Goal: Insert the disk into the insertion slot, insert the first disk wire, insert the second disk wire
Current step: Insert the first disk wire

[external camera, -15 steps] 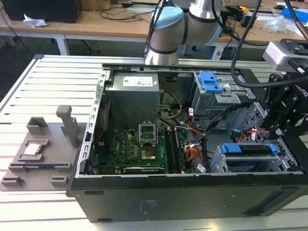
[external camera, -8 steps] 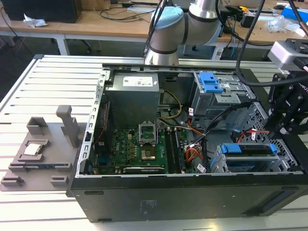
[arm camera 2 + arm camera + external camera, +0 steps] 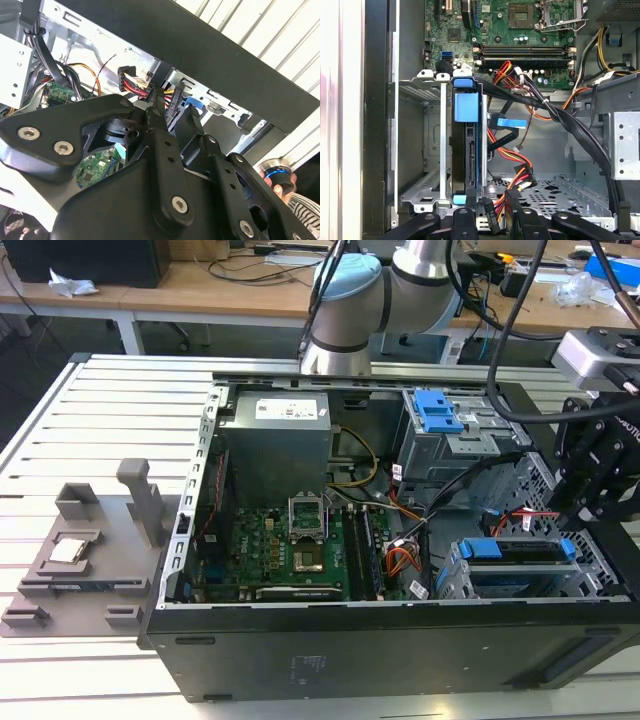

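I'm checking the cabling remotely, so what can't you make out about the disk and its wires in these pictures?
1. First wrist view: the gripper and red-orange wires cover the connector end of the disk, so whether a wire is plugged in is unclear.
2. Exterior view: the disk's label is hidden inside the insertion slot.
3. Second wrist view: the gripper body blocks the disk.

Counts: 1 robot arm [image 3: 350, 300], 1 gripper [image 3: 172, 115]. 1 open PC case [image 3: 380, 650] w/ 1 motherboard [image 3: 290, 560], 1 CPU socket [image 3: 305, 518], 1 PSU [image 3: 275, 430]. 1 disk [image 3: 470, 160], 1 insertion slot [image 3: 455, 585] near, at the exterior view's right. 1 taller bay box [image 3: 455, 440] far right, w/ 1 blue latch [image 3: 437, 410]. 1 grey fixture plate [image 3: 80, 580] at the exterior view's left, w/ 1 small chip [image 3: 68, 550].
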Tool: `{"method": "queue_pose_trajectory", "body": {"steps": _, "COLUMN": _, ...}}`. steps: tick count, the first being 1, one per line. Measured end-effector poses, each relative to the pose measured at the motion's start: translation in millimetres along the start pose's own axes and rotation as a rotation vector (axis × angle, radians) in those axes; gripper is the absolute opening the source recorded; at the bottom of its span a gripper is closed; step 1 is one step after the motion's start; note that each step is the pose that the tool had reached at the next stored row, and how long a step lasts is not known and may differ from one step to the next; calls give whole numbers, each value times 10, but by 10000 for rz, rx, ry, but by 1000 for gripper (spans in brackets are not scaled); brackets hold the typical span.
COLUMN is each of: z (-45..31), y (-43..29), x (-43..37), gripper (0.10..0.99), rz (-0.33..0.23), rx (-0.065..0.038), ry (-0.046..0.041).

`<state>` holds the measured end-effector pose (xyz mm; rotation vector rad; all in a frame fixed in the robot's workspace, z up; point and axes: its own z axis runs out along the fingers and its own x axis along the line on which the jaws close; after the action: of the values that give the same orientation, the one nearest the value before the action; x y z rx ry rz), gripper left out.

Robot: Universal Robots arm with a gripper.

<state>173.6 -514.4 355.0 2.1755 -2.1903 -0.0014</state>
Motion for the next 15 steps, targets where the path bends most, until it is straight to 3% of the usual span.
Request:
{"method": "queue_pose_trajectory", "body": {"steps": 4, "z": 0, "y": 0, "x": 0, "gripper": 349, "rz": 1, "rx": 0, "ry": 26}}
{"method": "queue_pose_trajectory", "body": {"steps": 5, "z": -1, "y": 0, "x": 0, "gripper": 216, "rz": 2, "rx": 0, "ry": 37}}
{"method": "queue_pose_trajectory", "body": {"steps": 6, "z": -1, "y": 0, "x": 0, "gripper": 173, "rz": 2, "rx": 0, "ry": 47}}
{"method": "queue_pose_trajectory", "body": {"steps": 12, "z": -6, "y": 0, "x": 0, "gripper": 173, "rz": 4, "rx": 1, "ry": 94}}
{"method": "queue_pose_trajectory", "body": {"steps": 15, "z": -64, "y": 3, "x": 2, "gripper": 173, "rz": 4, "rx": 1, "ry": 92}}
